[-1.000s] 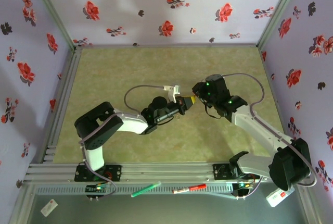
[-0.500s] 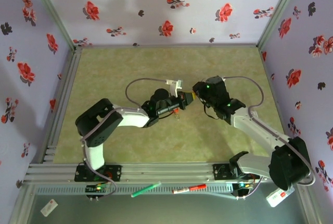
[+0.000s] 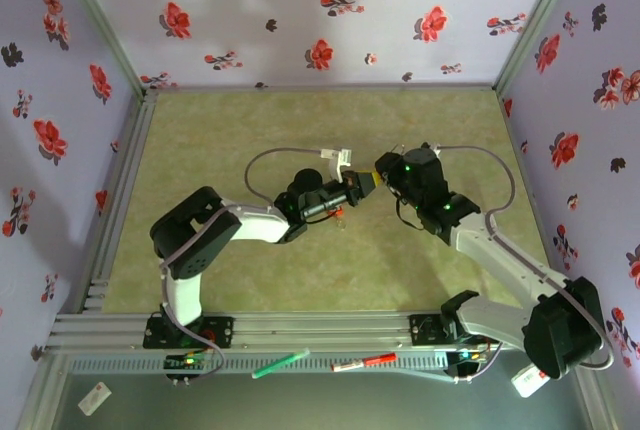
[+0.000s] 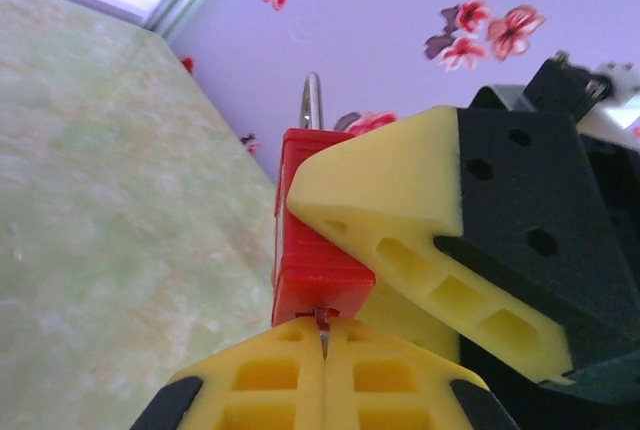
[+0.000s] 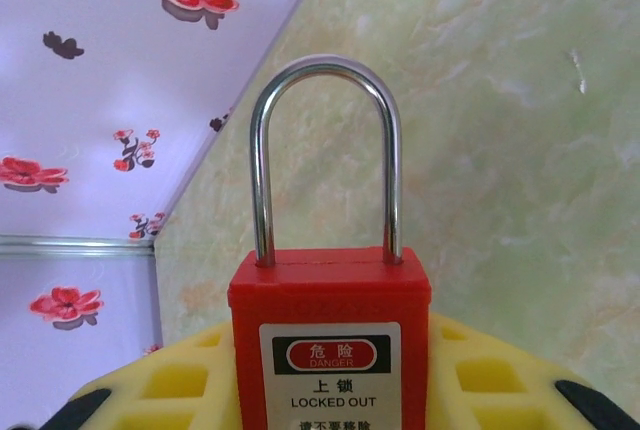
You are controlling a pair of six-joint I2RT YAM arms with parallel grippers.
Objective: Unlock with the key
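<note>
Holds the red padlock (image 5: 330,350) in the right gripper (image 3: 378,178), partly closed on the body from both sides, label facing its wrist camera. Shows the shackle (image 5: 325,72) seated in both holes, so not yet unlocked. Pinches the key (image 4: 321,318) in the left gripper (image 4: 323,375), pressed fully together, with only a sliver of blade visible where it meets the underside of the padlock. Cannot tell how deep the blade sits. Meets in mid-air above the middle of the worktop (image 5: 500,100).

Risks from here:
- Jamming or bending the blade, if pushed or turned while off the keyway's axis.
- Spinning the key inside the pinch instead of turning the cylinder, given so little to grip.
- Rotating the whole padlock within the right gripper, if the twist beats that side hold.
- Dropping either piece to the worktop, if the two pull apart crookedly.
</note>
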